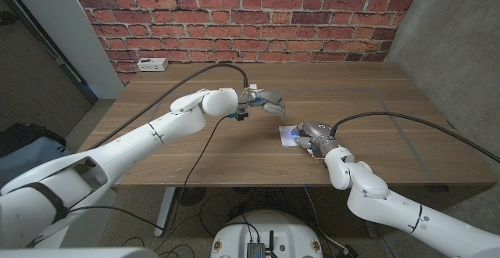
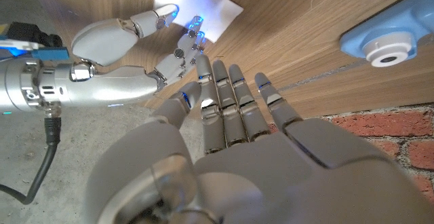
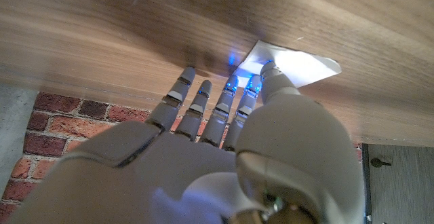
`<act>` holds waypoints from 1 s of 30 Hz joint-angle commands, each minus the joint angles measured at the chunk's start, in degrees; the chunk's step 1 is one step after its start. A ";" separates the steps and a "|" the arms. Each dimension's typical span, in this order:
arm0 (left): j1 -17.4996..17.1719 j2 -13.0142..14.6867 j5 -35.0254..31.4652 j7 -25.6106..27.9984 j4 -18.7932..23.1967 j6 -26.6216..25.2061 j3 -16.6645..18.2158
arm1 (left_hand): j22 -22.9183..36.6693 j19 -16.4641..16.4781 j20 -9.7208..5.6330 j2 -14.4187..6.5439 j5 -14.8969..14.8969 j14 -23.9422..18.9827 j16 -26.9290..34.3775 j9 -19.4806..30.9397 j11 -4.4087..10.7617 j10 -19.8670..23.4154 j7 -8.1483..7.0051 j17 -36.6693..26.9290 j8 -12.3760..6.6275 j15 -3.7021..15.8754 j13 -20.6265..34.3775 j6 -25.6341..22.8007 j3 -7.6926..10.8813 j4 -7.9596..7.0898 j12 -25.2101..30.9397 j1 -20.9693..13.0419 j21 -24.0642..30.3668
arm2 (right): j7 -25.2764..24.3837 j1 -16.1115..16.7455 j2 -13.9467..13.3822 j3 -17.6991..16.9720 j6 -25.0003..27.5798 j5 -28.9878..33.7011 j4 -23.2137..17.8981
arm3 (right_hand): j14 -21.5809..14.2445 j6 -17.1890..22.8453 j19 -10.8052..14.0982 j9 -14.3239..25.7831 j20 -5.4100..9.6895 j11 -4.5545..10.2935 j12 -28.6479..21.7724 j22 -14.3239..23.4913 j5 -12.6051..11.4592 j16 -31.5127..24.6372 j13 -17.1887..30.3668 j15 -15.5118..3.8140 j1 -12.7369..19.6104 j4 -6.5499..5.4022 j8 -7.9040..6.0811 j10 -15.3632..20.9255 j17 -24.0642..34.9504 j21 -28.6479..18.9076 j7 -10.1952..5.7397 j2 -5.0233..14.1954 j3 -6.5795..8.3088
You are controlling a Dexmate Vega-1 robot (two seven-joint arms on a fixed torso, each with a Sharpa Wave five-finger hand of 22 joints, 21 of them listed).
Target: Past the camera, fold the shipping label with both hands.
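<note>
Toward the left of the wooden table (image 1: 195,145), the left hand (image 1: 264,102) hangs above the boards with its fingers partly bent and mostly close together, holding nothing, near the label but not touching it. Just right of it, at mid-table, the shipping label (image 1: 288,135) lies as a small white sheet, apparently not yet folded. On it rest the fingertips (image 3: 266,71) of the right hand (image 1: 311,137), which press its near edge; whether the thumb has pinched that edge I cannot tell (blue light from the fingers washes out the contact). The fold looks barely begun. Next, I judge, the left hand must come down to pin the far side while the right lifts its edge over.
</note>
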State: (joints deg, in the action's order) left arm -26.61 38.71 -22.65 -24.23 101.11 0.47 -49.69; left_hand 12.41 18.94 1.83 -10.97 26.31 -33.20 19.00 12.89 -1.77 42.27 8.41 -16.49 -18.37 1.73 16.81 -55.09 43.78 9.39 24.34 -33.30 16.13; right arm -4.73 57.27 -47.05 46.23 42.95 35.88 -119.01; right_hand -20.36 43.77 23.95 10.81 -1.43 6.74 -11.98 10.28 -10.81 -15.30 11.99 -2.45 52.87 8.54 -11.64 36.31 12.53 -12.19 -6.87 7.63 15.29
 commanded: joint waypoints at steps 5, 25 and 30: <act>3.68 -1.93 -7.28 -7.68 -0.23 -0.68 -3.04 | 0.13 1.72 0.79 0.03 0.83 -1.47 0.83 0.61 0.25 0.92 0.10 -0.89 -0.31 0.26 1.05 -1.14 0.34 -0.18 1.16 -1.37 1.17 | -0.47 -0.03 0.11 -0.14 0.28 -0.29 -0.07 | -0.31 -0.32 0.10 0.13 0.04 0.21 0.07 0.24 0.14 -0.56 0.05 -7.14 0.27 -0.06 0.15 -0.26 0.19 -0.07 -0.12 0.05 -0.33; 4.95 -4.80 -10.10 -11.47 -3.29 -0.83 -5.55 | 0.10 1.64 0.31 0.55 1.60 -0.07 -0.37 0.95 -0.39 -0.73 0.03 -0.67 0.35 0.23 1.96 -1.00 0.99 -0.31 1.15 -1.36 1.58 | -0.95 0.07 -0.02 -0.37 -0.19 -1.14 0.09 | -0.51 -0.44 0.14 0.15 -0.02 0.06 0.12 0.24 0.11 -0.68 0.06 -6.98 0.27 -0.07 0.23 -0.31 0.18 -0.08 0.00 -0.03 -0.58; 5.28 -5.67 -9.98 -12.17 -4.46 -0.42 -6.33 | 0.06 1.65 0.17 0.55 1.73 0.03 -0.50 1.05 -0.47 -0.79 0.16 -0.67 0.45 0.31 2.12 -1.00 1.09 -0.33 1.23 -1.39 1.65 | -1.10 0.17 0.04 -0.49 -0.17 -1.45 0.13 | -0.51 -0.47 0.11 0.15 -0.02 0.04 0.10 0.24 0.10 -0.70 0.06 -7.02 0.28 -0.09 0.24 -0.24 0.19 -0.07 0.00 0.01 -0.61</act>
State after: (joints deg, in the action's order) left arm -22.27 34.97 -32.01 -34.70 99.11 -0.68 -54.25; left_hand 12.40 20.37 2.23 -10.74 27.64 -33.22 18.62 13.74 -2.28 41.67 8.61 -17.02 -18.19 2.04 18.77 -55.87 44.39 9.23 25.03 -34.42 17.46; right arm -5.47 57.25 -46.94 45.96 43.01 35.02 -118.96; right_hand -20.36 43.78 23.95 10.82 -1.43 6.75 -11.98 10.35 -10.81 -15.74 12.00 -2.46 52.87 8.57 -11.43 36.32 12.54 -12.20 -6.88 7.63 14.90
